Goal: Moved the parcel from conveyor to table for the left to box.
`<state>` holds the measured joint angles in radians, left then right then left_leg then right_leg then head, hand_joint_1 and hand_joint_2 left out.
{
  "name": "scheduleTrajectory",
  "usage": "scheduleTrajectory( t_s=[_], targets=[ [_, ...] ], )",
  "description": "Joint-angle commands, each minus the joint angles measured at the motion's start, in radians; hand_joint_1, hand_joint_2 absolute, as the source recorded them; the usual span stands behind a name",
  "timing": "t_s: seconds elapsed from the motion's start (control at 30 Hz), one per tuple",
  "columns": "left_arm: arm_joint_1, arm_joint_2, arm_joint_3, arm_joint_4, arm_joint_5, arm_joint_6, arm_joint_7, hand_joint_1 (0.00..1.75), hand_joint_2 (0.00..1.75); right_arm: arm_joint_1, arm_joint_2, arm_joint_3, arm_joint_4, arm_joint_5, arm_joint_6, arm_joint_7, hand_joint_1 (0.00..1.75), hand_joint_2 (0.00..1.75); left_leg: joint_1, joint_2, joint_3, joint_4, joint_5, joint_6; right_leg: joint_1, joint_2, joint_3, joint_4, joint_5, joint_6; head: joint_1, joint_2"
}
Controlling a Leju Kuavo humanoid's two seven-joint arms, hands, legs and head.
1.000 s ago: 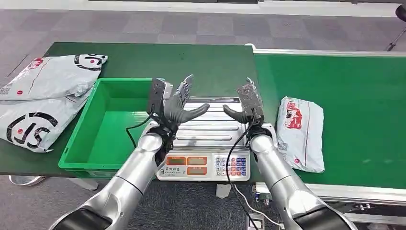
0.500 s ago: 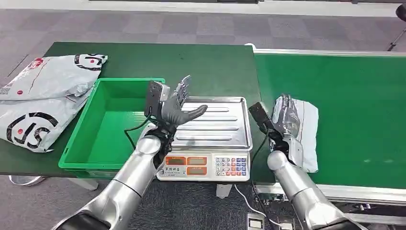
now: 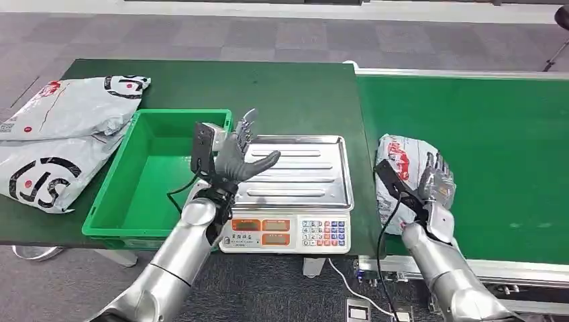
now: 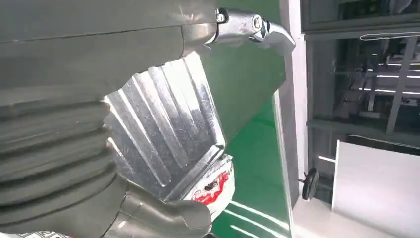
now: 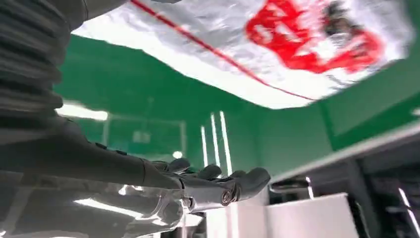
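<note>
Reaching onto the conveyor [image 3: 496,134], the right hand [image 3: 436,182] now lies against the parcel [image 3: 402,171], at 4 o'clock in the head view. One second ago this hand stood over the scale [image 3: 295,176] with fingers spread; half a second ago it lay flat on top of the parcel. Since then the open hand has slid to the parcel's right side, and the parcel still lies on the belt, not lifted. The fingers are not clamped on the bag: the head view shows them extended at its right side, and the right wrist view shows the fingers [image 5: 218,183] extended with the parcel [image 5: 277,49] close overhead.

The left hand [image 3: 235,157] holds nothing, fingers apart, at 9 o'clock of the scale platter, and has shifted slightly toward the crate [image 3: 114,201].

Implication: the pick phase is in progress; the transfer to the table [image 3: 268,87] is not yet done. The parcel is still on the conveyor, just beside the table edge.

Count:
- Parcel on the conveyor: one.
- Mailer bags [image 3: 60,134] on the table at 9 o'clock: two, overlapping.
- Green crate: one.
- Scale: one.
- Robot hands: two.
</note>
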<state>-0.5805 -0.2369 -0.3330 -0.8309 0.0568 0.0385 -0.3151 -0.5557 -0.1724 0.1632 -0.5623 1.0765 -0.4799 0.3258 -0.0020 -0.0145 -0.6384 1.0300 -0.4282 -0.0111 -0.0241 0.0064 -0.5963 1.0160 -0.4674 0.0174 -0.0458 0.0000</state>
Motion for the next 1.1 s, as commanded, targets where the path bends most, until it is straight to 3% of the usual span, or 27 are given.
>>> scheduleTrajectory(
  t_s=[0.03, 0.2, 0.23, 0.27, 0.43, 0.6, 0.67, 0.8, 0.9, 0.93, 0.97, 1.1],
  targets=[
    [-0.001, 0.033, 0.018, -0.011, -0.007, -0.008, 0.011, 0.0, 1.75, -0.05, 0.009, -0.102, 0.145, -0.008, 0.025, 0.002, 0.0, 1.75, 0.0, 0.002, 0.004, -0.002, -0.001, -0.001, 0.001, 0.001, 0.003, -0.002, 0.0, -0.002, 0.0, 0.0],
    [-0.001, 0.034, 0.021, -0.017, -0.009, -0.011, 0.012, 0.0, 1.75, -0.059, 0.011, -0.124, 0.154, -0.022, 0.061, -0.006, 0.0, 1.75, 0.001, 0.005, 0.009, -0.005, 0.0, -0.001, 0.001, 0.002, 0.008, -0.006, 0.001, -0.004, 0.0, 0.0],
    [-0.001, 0.035, 0.022, -0.019, -0.012, -0.014, 0.014, 0.0, 1.75, -0.063, 0.014, -0.143, 0.16, -0.035, 0.102, -0.013, 0.0, 1.75, 0.001, 0.006, 0.011, -0.007, 0.0, -0.002, 0.002, 0.002, 0.01, -0.008, 0.002, -0.004, 0.0, 0.0],
    [-0.004, 0.036, 0.023, -0.021, -0.014, -0.019, 0.016, 0.0, 1.75, -0.07, 0.016, -0.159, 0.169, -0.049, 0.147, -0.012, 0.0, 1.75, 0.0, 0.003, 0.003, -0.001, 0.0, -0.001, 0.0, 0.001, 0.002, -0.001, 0.0, -0.002, 0.0, 0.0],
    [-0.013, 0.028, 0.023, -0.022, -0.025, -0.048, 0.035, 0.0, 1.75, -0.11, -0.005, -0.189, 0.215, -0.073, 0.37, -0.004, 0.0, 1.75, 0.0, 0.004, 0.006, -0.003, -0.001, -0.001, 0.001, 0.002, 0.005, -0.003, 0.001, -0.003, 0.0, 0.0],
    [-0.016, 0.026, 0.023, -0.015, -0.023, -0.059, 0.039, 0.0, 1.75, -0.116, -0.008, -0.182, 0.227, -0.066, 0.393, -0.003, 0.0, 1.75, 0.0, 0.002, 0.003, -0.001, 0.0, -0.001, 0.0, 0.001, 0.003, -0.002, 0.0, -0.002, 0.0, 0.0],
    [-0.018, 0.02, 0.03, -0.011, -0.022, -0.066, 0.038, 0.0, 1.75, -0.141, -0.024, -0.168, 0.25, -0.058, 0.484, 0.006, 0.0, 1.75, 0.0, 0.003, 0.004, -0.001, -0.001, -0.001, 0.001, 0.001, 0.003, -0.001, 0.0, -0.002, 0.0, 0.0],
    [-0.033, 0.013, 0.027, -0.001, -0.043, -0.082, 0.033, 0.0, 1.75, -0.202, -0.066, -0.187, 0.3, -0.107, 0.759, -0.089, 0.0, 1.75, 0.0, 0.002, 0.003, 0.0, 0.0, -0.001, 0.0, 0.0, 0.002, -0.001, 0.0, -0.002, 0.0, 0.0],
    [-0.039, 0.014, 0.032, 0.008, -0.053, -0.088, 0.026, 0.0, 1.75, -0.223, -0.086, -0.2, 0.304, -0.132, 0.834, -0.138, 0.0, 1.75, 0.0, 0.002, 0.002, 0.0, 0.0, -0.001, 0.0, 0.0, 0.001, 0.0, 0.0, -0.002, 0.0, 0.0],
    [-0.039, 0.015, 0.032, 0.008, -0.054, -0.089, 0.026, 0.0, 1.75, -0.223, -0.088, -0.199, 0.301, -0.131, 0.831, -0.138, 0.7, 1.75, 0.0, 0.001, 0.003, -0.001, 0.0, -0.001, 0.0, -0.001, 0.003, -0.001, 0.0, -0.002, 0.0, 0.0],
    [-0.039, 0.014, 0.036, 0.009, -0.054, -0.088, 0.026, 0.0, 1.75, -0.221, -0.087, -0.204, 0.296, -0.135, 0.821, -0.142, 1.75, 1.75, 0.0, 0.002, 0.002, 0.0, 0.0, 0.0, 0.0, 0.0, 0.002, -0.001, 0.0, -0.002, 0.0, 0.0],
    [-0.031, 0.014, 0.045, -0.007, -0.06, -0.086, 0.026, 0.0, 1.75, -0.215, -0.073, -0.199, 0.286, -0.135, 0.806, -0.169, 1.75, 1.75, 0.0, 0.002, 0.003, -0.001, 0.0, -0.001, 0.0, 0.0, 0.003, -0.001, 0.0, -0.002, 0.0, 0.0]
  ],
)
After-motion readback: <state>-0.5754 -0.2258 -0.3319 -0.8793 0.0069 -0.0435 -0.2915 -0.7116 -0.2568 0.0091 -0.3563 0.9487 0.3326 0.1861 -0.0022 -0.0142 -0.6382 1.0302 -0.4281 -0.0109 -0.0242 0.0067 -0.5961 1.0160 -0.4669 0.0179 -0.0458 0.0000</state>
